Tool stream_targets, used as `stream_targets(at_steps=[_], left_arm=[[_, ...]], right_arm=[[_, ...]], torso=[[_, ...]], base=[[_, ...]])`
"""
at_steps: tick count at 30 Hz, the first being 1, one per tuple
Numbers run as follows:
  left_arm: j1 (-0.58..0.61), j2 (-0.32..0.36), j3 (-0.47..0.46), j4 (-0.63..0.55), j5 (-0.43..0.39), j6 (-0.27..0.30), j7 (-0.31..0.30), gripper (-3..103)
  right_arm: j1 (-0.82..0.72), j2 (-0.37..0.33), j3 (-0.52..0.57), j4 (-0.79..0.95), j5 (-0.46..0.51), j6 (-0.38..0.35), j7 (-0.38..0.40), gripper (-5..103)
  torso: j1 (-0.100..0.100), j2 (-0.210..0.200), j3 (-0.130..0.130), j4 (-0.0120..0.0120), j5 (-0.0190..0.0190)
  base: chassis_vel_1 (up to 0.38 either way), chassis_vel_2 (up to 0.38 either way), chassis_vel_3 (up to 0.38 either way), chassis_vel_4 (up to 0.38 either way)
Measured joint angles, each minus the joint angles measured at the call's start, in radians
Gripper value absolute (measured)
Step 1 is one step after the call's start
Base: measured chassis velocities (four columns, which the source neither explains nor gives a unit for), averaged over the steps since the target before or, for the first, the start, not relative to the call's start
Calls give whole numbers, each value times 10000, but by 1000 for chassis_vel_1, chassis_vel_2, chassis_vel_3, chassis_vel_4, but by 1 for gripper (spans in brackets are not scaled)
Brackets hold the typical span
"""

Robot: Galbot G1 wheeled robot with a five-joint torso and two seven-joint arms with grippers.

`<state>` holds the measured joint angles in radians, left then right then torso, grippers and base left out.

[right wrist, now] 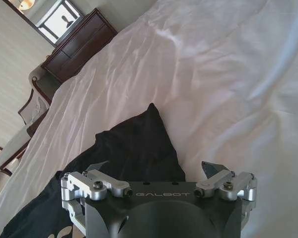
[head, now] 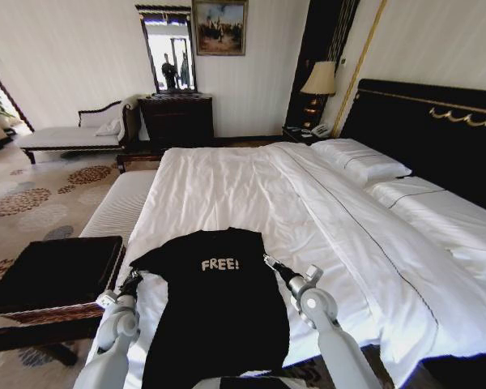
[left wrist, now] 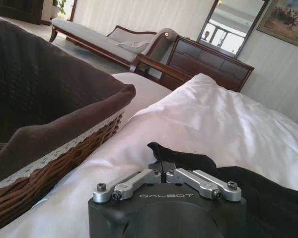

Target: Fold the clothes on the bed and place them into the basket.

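In the lower middle of the head view, the black T-shirt [head: 219, 312] lies spread flat on the white bed [head: 308, 211], "FREE!" facing up, its hem at the mattress's near edge. The left hand [head: 132, 281] is at the shirt's left sleeve; in its wrist view its fingers [left wrist: 156, 166] are pinched together on the black fabric. The right hand [head: 274, 266] sits at the right sleeve, its fingers [right wrist: 212, 168] spread apart over the sleeve. The basket [head: 53, 271] stands at the lower left, beside the bed.
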<state>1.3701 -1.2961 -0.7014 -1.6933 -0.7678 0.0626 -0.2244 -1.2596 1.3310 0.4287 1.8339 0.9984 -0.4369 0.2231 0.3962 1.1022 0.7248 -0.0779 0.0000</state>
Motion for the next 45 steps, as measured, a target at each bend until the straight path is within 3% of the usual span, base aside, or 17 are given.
stream_targets(at_steps=[11, 19, 29, 45], left_arm=[[387, 226, 55, -929, 475, -6, 7, 0], [96, 566, 1523, -1398, 1343, 191, -188, 0], [-605, 1128, 3170, -1353, 1702, 353, -399, 0], [-1956, 1055, 5322, -388, 2067, 792, -775, 0]], right_arm=[[100, 8, -76, -34, 10, 0, -8, 100], [238, -65, -164, -12, 127, -6, 0, 100], [96, -141, -29, 90, 177, -20, 8, 100], [-3, -74, 66, 81, 117, 2, -21, 100]], torso=[[0, 0, 0, 2, 1], [-1, 0, 0, -2, 1], [-1, 0, 0, 1, 1], [-1, 0, 0, 0, 1]], base=[[0, 0, 0, 0], [0, 0, 0, 0], [0, 0, 0, 0], [0, 0, 0, 0]])
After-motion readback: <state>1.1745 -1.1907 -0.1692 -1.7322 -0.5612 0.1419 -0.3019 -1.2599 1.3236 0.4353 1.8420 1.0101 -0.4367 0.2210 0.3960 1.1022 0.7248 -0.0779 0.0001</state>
